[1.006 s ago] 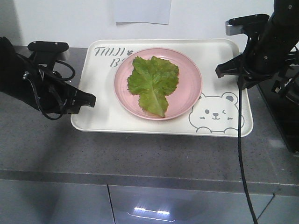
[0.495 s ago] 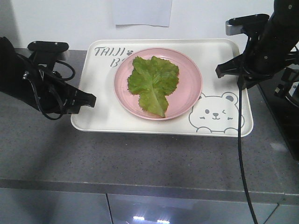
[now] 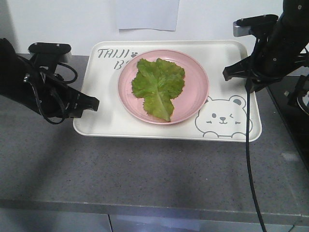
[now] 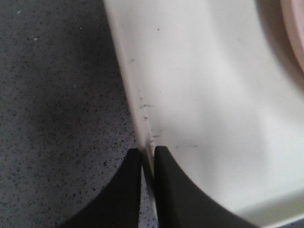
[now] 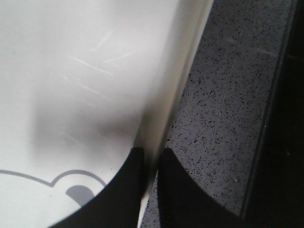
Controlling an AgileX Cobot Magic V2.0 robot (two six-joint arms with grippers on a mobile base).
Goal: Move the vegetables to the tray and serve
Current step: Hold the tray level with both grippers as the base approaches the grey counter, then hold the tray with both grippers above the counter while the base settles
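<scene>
Compared with a second earlier, the tray (image 3: 106, 121), pink plate (image 3: 198, 82) and both arms kept their places; only the countertop (image 3: 145, 169) filled more of the lower front view, its front edge sitting lower, and the white paper (image 3: 147, 14) on the wall reached slightly further down. The left gripper (image 4: 148, 161) reached steeply down from the left, its two black fingers (image 4: 126, 190) pinched on the tray's left rim. The right gripper (image 5: 152, 161) came from the right at a downward slant, likewise clamped on the tray's right rim beside the bear drawing (image 3: 222, 118). The lettuce leaf (image 3: 158, 84) lay flat on the pink plate, which sat on the tray.
</scene>
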